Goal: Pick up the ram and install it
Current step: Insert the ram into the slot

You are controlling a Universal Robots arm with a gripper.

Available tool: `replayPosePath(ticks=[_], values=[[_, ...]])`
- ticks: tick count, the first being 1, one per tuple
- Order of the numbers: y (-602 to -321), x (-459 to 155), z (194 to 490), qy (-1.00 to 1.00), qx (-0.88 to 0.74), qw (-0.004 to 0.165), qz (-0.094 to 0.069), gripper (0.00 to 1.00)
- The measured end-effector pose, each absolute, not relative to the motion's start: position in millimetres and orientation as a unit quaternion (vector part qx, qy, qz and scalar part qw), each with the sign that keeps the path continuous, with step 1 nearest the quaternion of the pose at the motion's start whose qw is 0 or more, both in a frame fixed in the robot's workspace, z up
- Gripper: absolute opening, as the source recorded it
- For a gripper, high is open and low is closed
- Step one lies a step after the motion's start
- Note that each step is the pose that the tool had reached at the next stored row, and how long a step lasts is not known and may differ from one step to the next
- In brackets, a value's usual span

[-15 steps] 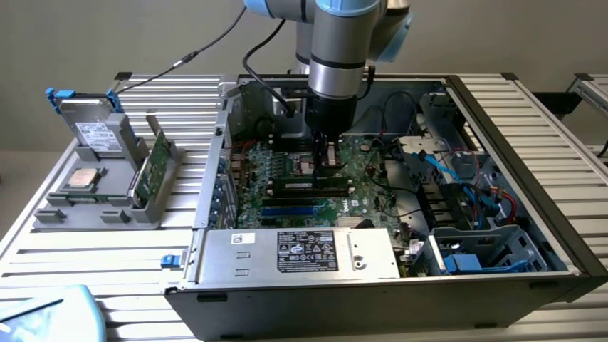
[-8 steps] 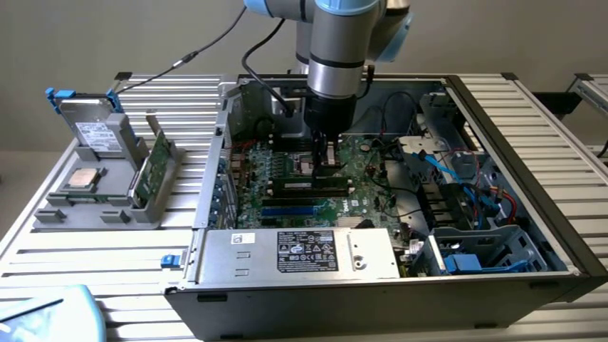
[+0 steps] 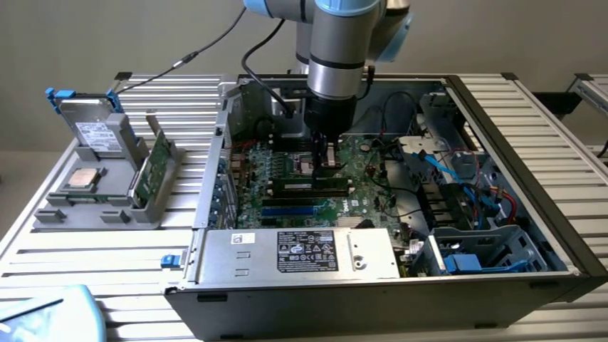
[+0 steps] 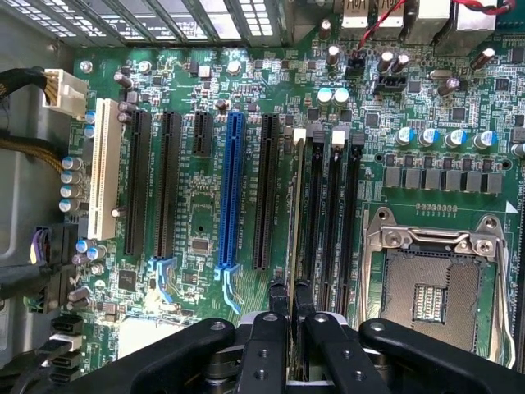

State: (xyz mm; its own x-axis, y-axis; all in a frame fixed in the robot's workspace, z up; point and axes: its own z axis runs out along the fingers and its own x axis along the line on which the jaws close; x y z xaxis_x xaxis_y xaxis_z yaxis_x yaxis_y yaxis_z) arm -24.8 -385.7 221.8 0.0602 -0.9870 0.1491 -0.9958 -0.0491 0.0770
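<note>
Over the motherboard (image 4: 197,222), ram (image 4: 293,205) in end effector (image 4: 290,291).

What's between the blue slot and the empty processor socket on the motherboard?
In the wrist view: a long black slot, the ram held edge-on by the fingers, then the black memory slots.

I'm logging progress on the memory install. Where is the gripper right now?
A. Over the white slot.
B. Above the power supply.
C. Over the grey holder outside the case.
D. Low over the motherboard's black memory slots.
D: the gripper, closed on the ram, hangs low over the motherboard, the stick lined up along the black memory slots.
</note>
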Motion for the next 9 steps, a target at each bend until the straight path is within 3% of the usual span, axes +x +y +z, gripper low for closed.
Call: replayPosePath(ticks=[9], values=[[-385.4, -23.7, 221.2, -0.685, 0.723, 0.079, 0.028, 0.14]])
